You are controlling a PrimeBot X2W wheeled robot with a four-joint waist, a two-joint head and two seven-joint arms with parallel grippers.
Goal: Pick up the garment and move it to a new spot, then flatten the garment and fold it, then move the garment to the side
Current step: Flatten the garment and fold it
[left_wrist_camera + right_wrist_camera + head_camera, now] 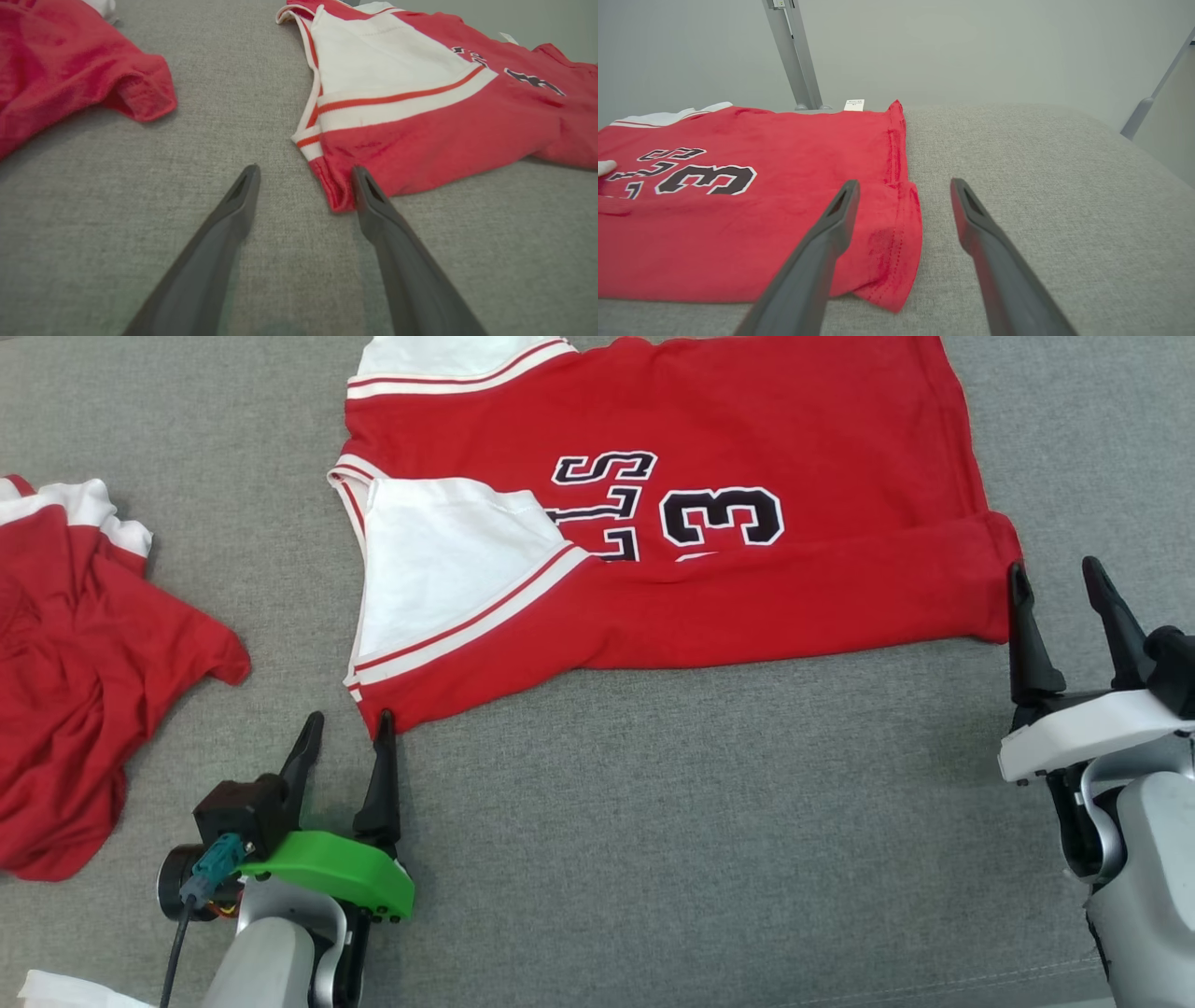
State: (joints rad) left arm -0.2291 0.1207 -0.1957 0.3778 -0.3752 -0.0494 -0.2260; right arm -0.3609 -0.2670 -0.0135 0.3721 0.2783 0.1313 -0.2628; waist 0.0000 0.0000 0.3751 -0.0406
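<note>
We flank the garment (pixel 794 597) with both claws released.
Our left claw (pixel 350 716) spreads at its near-left corner; our right claw (pixel 1054 566) spreads across its near-right corner.

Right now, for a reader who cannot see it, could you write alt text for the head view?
A red jersey with white sleeves and a black number 3 lies spread on a grey fabric surface. The left tool and the right tool stand open at its near corners; a second, crumpled red garment lies at the left.

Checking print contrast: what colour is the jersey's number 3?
Number 3: black, white outline; head view best.
</note>
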